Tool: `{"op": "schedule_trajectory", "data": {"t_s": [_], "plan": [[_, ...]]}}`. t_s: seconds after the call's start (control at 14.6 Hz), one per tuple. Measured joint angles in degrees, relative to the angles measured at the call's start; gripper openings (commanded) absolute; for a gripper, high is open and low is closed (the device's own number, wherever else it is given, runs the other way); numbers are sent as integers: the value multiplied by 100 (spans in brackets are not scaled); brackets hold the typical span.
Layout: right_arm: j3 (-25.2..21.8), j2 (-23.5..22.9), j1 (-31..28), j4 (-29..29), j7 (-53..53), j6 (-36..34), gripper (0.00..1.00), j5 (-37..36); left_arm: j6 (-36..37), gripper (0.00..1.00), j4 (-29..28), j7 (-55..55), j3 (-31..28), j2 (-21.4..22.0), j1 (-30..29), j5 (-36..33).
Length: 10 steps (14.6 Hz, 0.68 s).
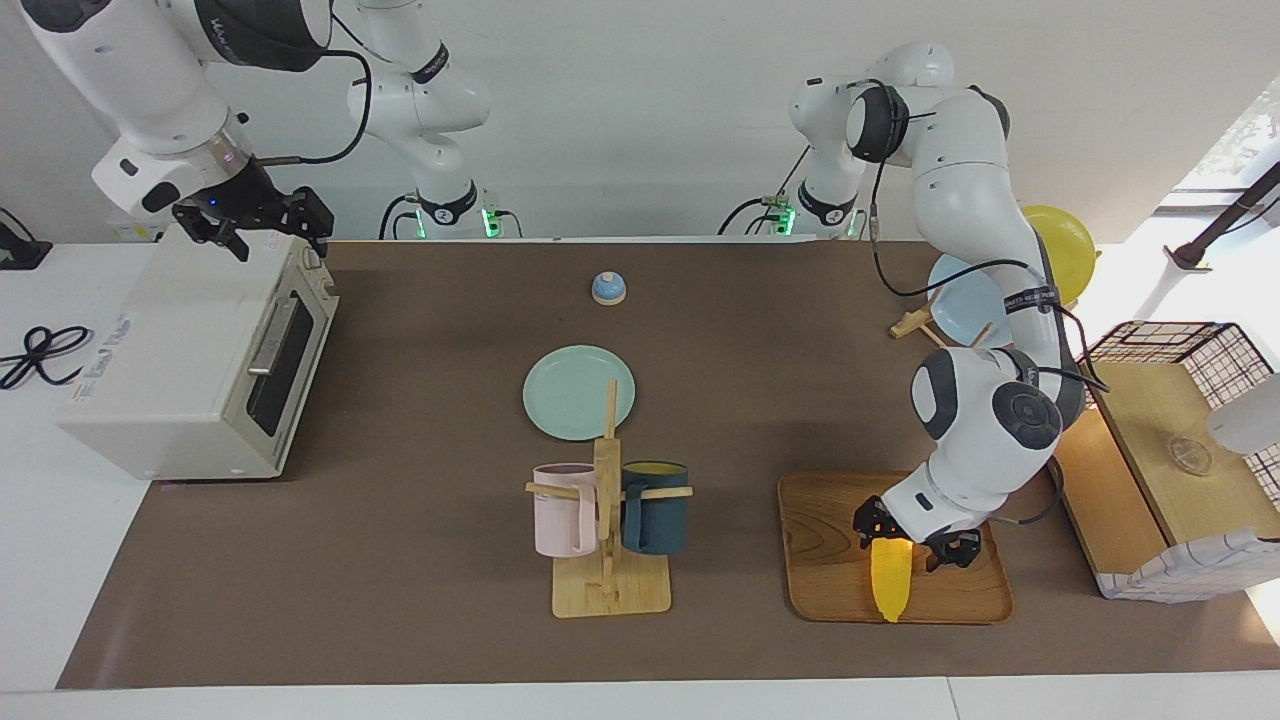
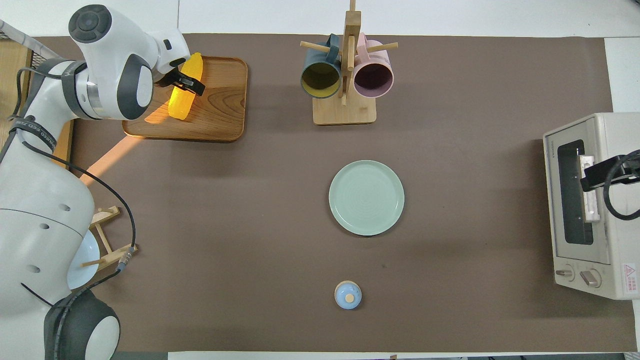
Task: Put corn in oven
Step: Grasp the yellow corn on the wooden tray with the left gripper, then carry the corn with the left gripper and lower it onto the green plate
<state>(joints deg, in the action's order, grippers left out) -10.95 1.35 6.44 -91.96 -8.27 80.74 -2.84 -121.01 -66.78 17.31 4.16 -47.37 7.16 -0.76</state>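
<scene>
— Corn [image 1: 889,585], location?
— On the wooden tray [image 1: 830,560] at the left arm's end of the table. I see my left gripper [image 1: 915,545] starting to close on it, one finger either side of the cob.
— Oven [image 1: 190,365]?
— At the right arm's end, door closed. My right gripper [image 1: 250,225] hangs over its top; fingers open.
— Other items?
— Green plate [image 2: 366,197] mid-table, mug rack [image 2: 345,75] beside the tray.

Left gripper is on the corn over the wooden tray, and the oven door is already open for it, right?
Not quite. The left gripper is on the corn over the wooden tray, but the oven door is shut, as the facing view shows. The right gripper hovers above the oven.
</scene>
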Motion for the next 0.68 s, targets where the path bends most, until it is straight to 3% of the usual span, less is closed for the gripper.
{"op": "schedule_trajectory", "data": {"t_s": [0.48,0.68], "plan": [[0,0,0,0,0,0,100,0,221,0,65,-30,23,69,11,211],[0,0,0,0,0,0,100,0,863,0,100,-624,13,579,2,656]]}}
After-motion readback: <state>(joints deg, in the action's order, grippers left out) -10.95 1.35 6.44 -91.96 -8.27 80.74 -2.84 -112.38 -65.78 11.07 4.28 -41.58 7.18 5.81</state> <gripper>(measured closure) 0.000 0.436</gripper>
